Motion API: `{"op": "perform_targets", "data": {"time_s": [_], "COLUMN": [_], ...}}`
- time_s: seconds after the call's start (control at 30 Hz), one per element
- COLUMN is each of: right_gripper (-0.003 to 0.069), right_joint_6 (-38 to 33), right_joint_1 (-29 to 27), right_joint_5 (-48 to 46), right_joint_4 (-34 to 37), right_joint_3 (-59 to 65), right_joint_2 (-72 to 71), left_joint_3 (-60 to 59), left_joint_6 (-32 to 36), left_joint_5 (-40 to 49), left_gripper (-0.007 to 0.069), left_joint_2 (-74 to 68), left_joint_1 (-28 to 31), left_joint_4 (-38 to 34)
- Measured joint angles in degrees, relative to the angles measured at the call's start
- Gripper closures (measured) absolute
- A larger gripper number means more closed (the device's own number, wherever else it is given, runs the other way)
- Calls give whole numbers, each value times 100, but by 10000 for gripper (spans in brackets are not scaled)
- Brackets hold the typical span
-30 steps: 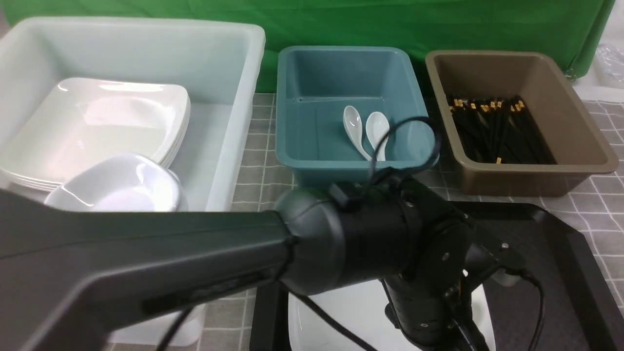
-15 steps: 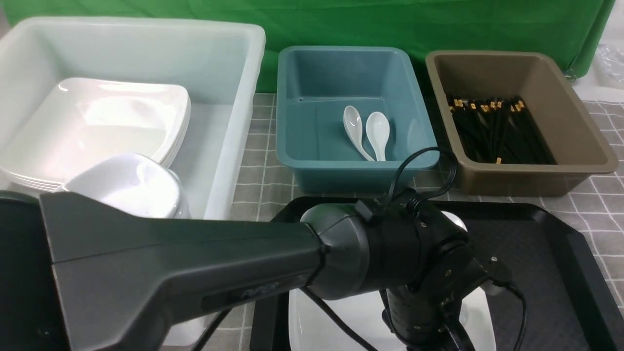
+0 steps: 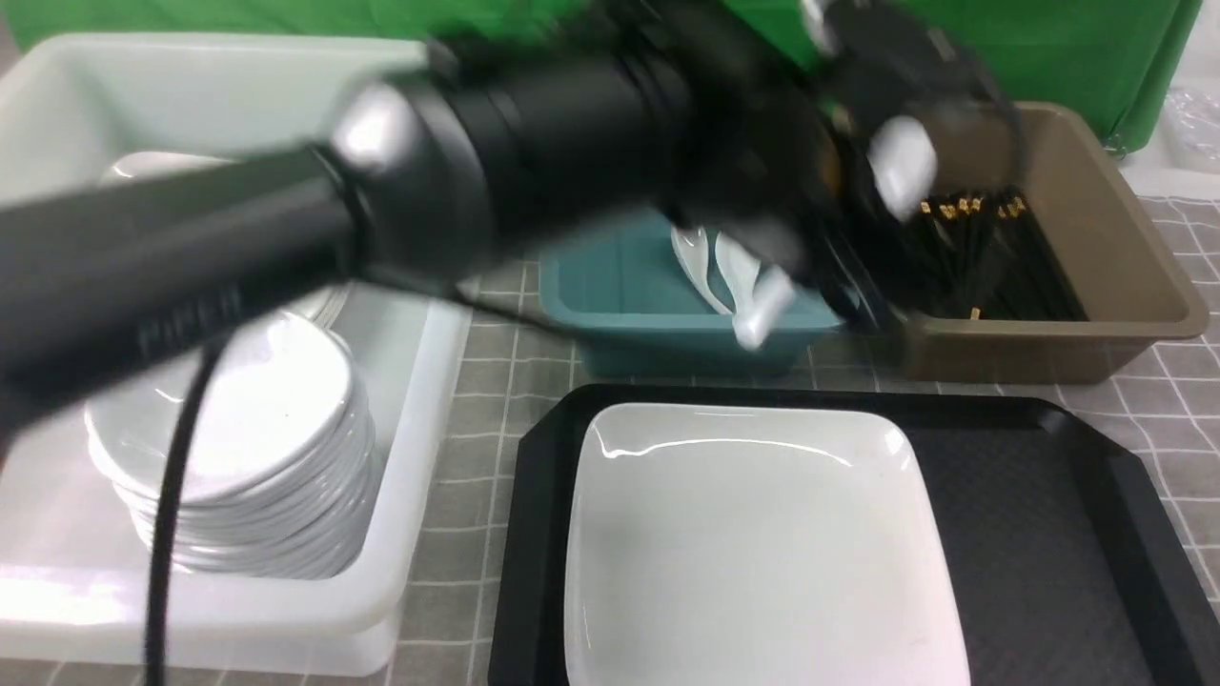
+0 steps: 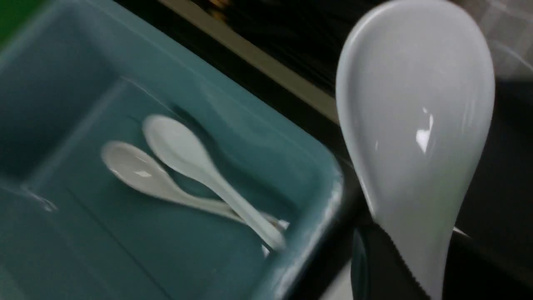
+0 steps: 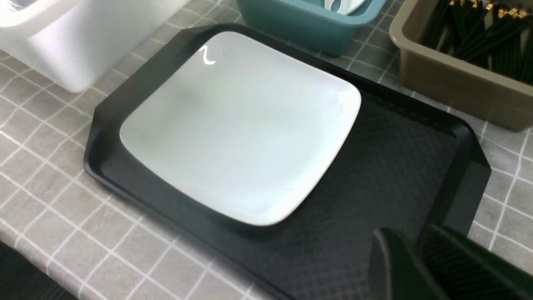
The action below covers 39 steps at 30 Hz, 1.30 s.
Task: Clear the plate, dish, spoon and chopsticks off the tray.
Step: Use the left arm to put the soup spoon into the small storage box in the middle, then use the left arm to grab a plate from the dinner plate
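The large white square plate [image 3: 753,543] lies on the left part of the black tray [image 3: 1048,534]; both also show in the right wrist view, plate [image 5: 241,125] and tray [image 5: 374,175]. My left gripper [image 4: 416,271] is shut on the handle of a white spoon [image 4: 416,125] and holds it in the air over the rims where the blue tub meets the brown tub. In the front view the left arm is motion-blurred, with the spoon [image 3: 762,310] hanging at the blue tub's front right. My right gripper [image 5: 416,262] hovers shut and empty over the tray's right part. No chopsticks lie on the tray.
The blue tub [image 3: 610,314] holds two spoons [image 4: 187,175]. The brown tub [image 3: 1125,257] holds several black chopsticks [image 3: 991,257]. The white tub [image 3: 419,400] at the left holds stacked small bowls [image 3: 238,448] and plates. A green curtain hangs behind.
My left arm has risen off the tray and swung back toward the blue and brown tubs with the spoon. The plate, which it covered before, now shows in full.
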<state>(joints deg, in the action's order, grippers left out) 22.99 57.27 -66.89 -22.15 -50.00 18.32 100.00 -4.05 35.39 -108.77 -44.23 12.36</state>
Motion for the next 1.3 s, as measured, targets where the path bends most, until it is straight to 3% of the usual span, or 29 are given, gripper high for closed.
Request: {"op": "perform_targets", "data": {"time_s": [0.03, 0.23, 0.47, 0.57, 0.7, 0.8, 0.9, 1.07, 1.13, 1.23, 1.3], "right_gripper": [515, 515, 515, 515, 515, 510, 505, 495, 494, 492, 490], "right_joint_6": [0, 7, 8, 8, -4, -16, -56, -112, -117, -117, -120], "right_joint_1": [0, 0, 0, 0, 0, 0, 0, 0, 0, 0, 0], "right_joint_5": [0, 0, 0, 0, 0, 0, 0, 0, 0, 0, 0], "right_joint_4": [40, 305, 509, 514, 514, 514, 514, 514, 514, 519, 519], "right_joint_3": [0, 0, 0, 0, 0, 0, 0, 0, 0, 0, 0], "right_joint_2": [0, 0, 0, 0, 0, 0, 0, 0, 0, 0, 0], "left_joint_3": [185, 417, 431, 431, 454, 90, -643, -2727, -3210, -4138, -4639], "left_joint_6": [13, 150, 130, 128, 722, 1862, 2752, 3824, 3934, 4094, 4261], "left_joint_5": [-552, -1249, -1017, -698, 565, 1691, 2051, 1721, 1555, 1184, 826], "left_gripper": [476, 441, 179, 158, 267, 508, 596, 615, 611, 572, 503], "left_joint_2": [-224, -877, -872, -626, 96, 745, 1214, 1987, 2116, 2227, 2221], "left_joint_1": [408, 1071, 1253, 1201, 968, 530, 114, -675, -913, -1291, -1445], "left_joint_4": [-69, -121, -363, -424, -449, -449, -471, -707, -804, -860, -852]}}
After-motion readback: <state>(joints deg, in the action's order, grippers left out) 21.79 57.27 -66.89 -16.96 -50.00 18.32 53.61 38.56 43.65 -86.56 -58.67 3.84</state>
